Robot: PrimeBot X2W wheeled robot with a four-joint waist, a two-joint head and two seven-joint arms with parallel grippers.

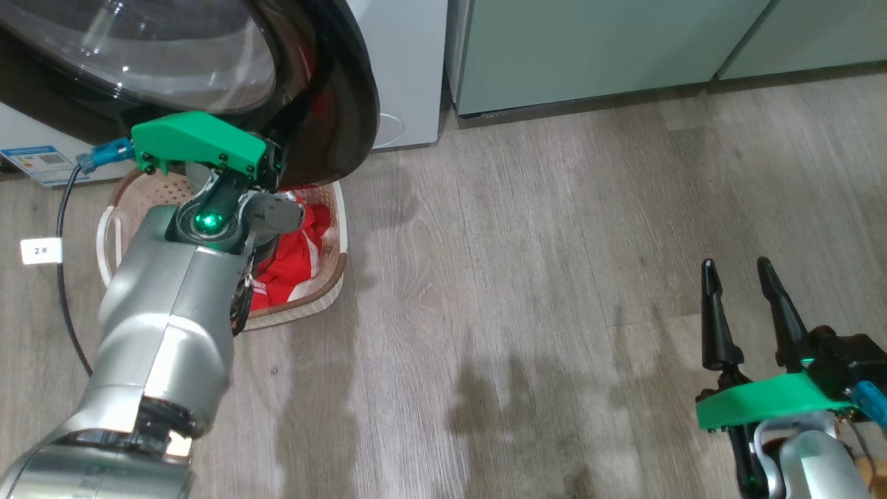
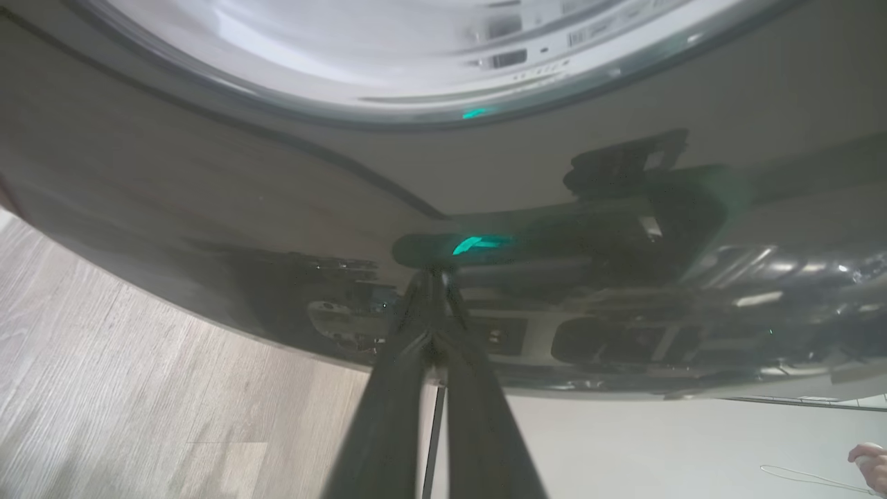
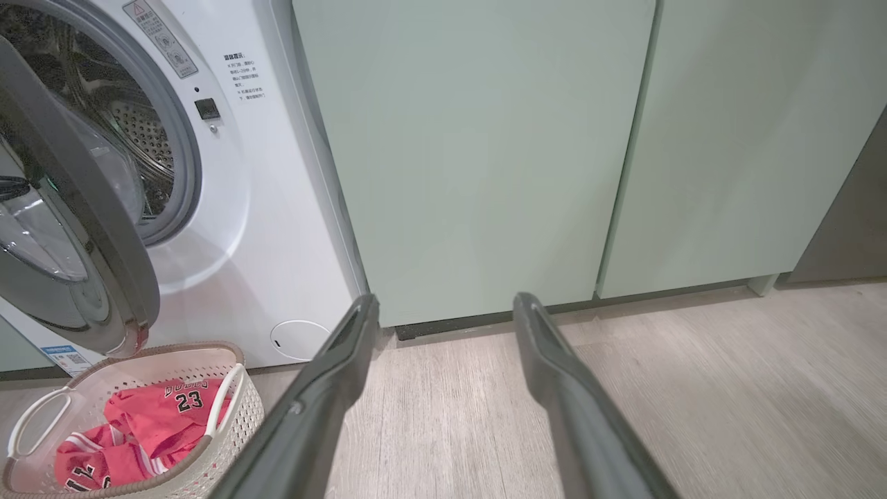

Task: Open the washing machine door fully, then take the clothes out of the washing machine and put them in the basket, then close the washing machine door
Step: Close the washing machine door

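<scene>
Closest up: left gripper (image 2: 433, 281), long dark fingers pressed tight together, tips against the shiny black rim of the washing machine door (image 2: 208, 208). Door half swung out from the washing machine (image 3: 277, 208), right above the basket (image 3: 239, 416). Red clothes (image 3: 159, 416) down inside that basket. Over the wood floor (image 3: 693, 381), right gripper (image 3: 447, 305) spread wide, empty, well apart from the basket.

23 on red jersey (image 3: 156, 421), 2米 on cable tag (image 1: 41, 251)

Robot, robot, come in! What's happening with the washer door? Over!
Left gripper shut, tips on the black-rimmed round washer door. Right gripper open, empty. Red jerseys in the cream perforated basket, under the door.
</scene>
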